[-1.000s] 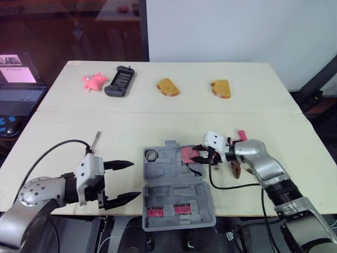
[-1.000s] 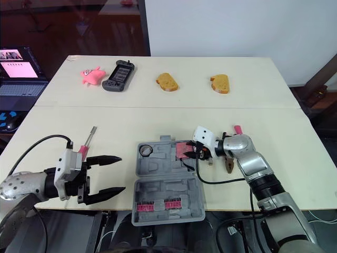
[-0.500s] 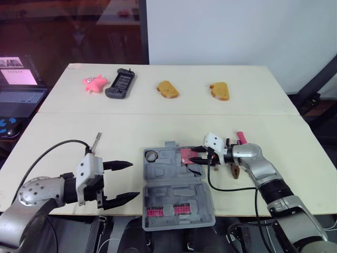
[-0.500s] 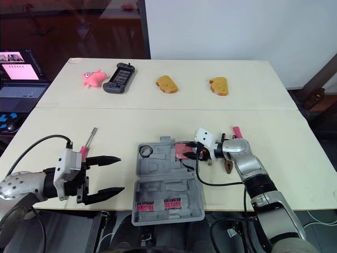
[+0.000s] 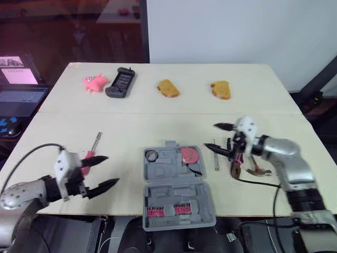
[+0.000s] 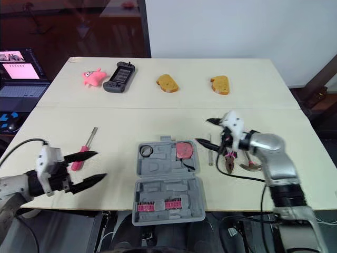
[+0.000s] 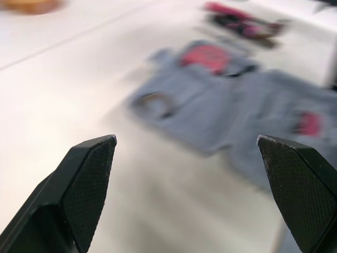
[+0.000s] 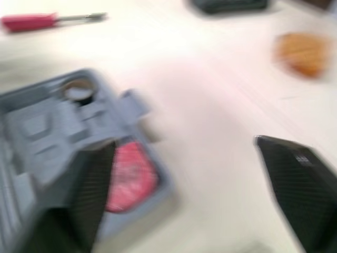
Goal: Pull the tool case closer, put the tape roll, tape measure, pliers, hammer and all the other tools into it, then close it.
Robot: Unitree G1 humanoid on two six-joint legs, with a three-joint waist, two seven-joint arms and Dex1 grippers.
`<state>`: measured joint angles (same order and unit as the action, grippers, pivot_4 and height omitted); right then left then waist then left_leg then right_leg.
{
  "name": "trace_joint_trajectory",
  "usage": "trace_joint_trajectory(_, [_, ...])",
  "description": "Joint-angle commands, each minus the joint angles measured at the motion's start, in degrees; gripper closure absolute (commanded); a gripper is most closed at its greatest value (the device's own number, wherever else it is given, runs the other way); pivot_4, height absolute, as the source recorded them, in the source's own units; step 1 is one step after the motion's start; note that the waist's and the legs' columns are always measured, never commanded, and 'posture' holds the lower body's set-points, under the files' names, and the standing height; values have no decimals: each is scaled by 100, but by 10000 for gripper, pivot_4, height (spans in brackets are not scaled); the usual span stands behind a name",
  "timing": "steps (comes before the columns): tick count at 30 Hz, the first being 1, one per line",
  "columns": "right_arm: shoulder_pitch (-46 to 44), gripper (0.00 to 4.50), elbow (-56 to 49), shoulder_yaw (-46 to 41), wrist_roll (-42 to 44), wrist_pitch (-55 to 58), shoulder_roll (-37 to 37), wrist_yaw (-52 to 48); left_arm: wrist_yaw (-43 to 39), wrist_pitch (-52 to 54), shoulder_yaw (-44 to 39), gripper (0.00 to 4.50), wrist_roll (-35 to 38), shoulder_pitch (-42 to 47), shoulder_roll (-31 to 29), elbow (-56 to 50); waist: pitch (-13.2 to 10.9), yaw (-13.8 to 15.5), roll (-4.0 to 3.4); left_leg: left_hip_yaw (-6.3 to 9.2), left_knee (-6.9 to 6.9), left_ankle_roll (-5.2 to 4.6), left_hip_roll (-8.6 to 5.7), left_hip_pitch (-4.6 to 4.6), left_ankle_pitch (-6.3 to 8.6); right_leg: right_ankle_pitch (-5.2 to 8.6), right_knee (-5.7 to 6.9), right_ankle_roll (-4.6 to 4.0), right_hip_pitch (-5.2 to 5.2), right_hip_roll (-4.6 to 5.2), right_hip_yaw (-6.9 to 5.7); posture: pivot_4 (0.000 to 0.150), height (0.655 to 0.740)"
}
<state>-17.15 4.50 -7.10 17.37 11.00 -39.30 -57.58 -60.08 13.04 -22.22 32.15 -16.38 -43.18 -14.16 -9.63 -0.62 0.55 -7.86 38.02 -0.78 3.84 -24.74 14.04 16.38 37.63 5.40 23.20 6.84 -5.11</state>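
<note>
We see right end effector (image 5: 212, 137) spread wide, empty | pliers (image 5: 235, 167) just beside it, on our side of its tips — long axis near-to-far | right arm nearer.

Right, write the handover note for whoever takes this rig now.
Left gripper: open, empty, left of the tool case, beside the screwdriver.
Right gripper: open, empty, over the table right of the case.
Done: case lies open near the front edge; tape roll and tape measure are inside.
Left: pliers, hammer, thin metal tool and screwdriver lie on the table; pack them, close the case.
</note>
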Motion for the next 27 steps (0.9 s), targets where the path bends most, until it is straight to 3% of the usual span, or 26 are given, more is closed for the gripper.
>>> trace_joint_trajectory(1, [376,410,-254,-838,324,78,-360,120,-62,-399,-700,0,33,-141,32,436,0,-2,0,0,0,-1,-1,-4,0,6,-5,-11,2,1,-1,1500,7188])
trace_joint_trajectory(5, [1049,410,725,-1845,253,-451,-934,74,-223,-729,-1669,0,155,-126,-148,1757,0,-5,1,0,0,0,0,-4,1,8,-13,-16,1,0,-1,1500,7188])
trace_joint_trajectory(12, [1290,410,2533,-2322,162,-1328,-1368,-59,-488,-958,-2298,0,116,10,-579,3509,0,-58,0,-4,-4,5,1,-4,11,9,-29,-19,3,2,-1,1500,7188])
trace_joint_trajectory(18, [1058,410,3253,-2288,200,-1686,-1508,-119,-617,-1054,-2391,0,112,44,-697,3767,-2,-66,-5,-5,-10,11,1,-4,15,8,-34,-22,5,21,0,1500,7188])
trace_joint_trajectory(27, [747,410,3128,-2173,342,-1482,-1426,-193,-508,-868,-2346,0,218,72,-600,3311,-2,-56,-6,-6,-11,13,0,-4,16,8,-37,-25,6,36,2,1500,7188])
